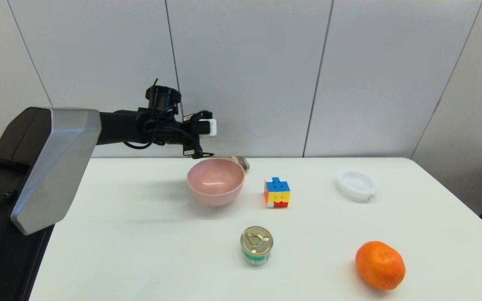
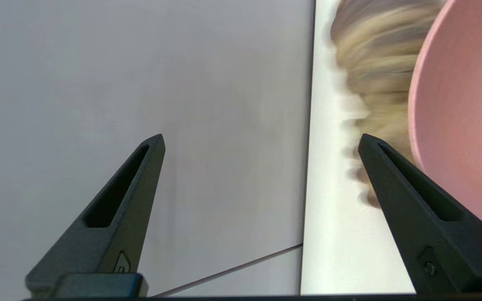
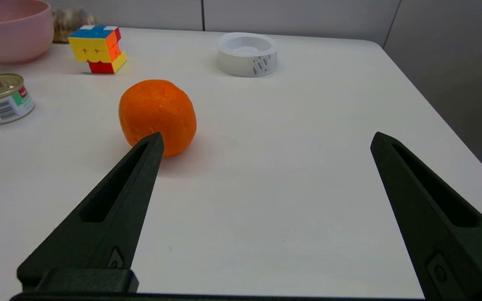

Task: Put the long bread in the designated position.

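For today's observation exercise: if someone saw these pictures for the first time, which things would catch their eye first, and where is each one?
First, the left arm reaching across to the table's far edge, its open left gripper above and just behind the pink bowl. A blurred brown-and-cream long bread lies behind that bowl. Next, the bright orange at the near right and the colourful puzzle cube right of the bowl.

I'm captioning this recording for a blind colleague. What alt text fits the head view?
The left tool reaches over the back of the white table, above a pink bowl with the long bread peeking from behind it. Nearby sit a colour cube, white ring, tin can and orange.
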`<state>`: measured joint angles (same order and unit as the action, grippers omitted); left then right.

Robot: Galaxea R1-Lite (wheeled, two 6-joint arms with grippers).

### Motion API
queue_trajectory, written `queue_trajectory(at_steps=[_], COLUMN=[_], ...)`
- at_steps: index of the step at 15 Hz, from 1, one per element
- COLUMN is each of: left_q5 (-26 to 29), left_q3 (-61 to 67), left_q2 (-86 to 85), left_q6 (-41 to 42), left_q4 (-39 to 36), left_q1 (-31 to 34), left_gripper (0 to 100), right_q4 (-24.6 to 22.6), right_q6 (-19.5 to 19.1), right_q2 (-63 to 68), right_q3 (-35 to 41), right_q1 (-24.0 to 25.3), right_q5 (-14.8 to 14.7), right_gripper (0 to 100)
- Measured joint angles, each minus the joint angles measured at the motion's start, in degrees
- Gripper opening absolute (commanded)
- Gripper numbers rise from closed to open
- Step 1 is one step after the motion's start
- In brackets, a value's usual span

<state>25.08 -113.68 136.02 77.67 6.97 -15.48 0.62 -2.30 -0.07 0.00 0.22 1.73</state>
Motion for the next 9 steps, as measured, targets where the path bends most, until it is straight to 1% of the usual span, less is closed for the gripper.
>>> queue_trajectory(at_steps=[5, 9], left_q5=[0.0, 0.0], left_q3=[-0.1, 0.0], left_q2=[-1.0, -4.4], left_q6=[-0.2, -0.7], left_q4=[0.0, 1.4], left_q1=[0.2, 2.7], left_gripper=[100, 100], right_q4=[0.0, 0.0], right_q6=[0.0, 0.0], right_q2=[0.0, 0.0], right_q3=[0.0, 0.0], right_q1=[0.0, 0.0], right_q5=[0.0, 0.0], right_gripper=[100, 100])
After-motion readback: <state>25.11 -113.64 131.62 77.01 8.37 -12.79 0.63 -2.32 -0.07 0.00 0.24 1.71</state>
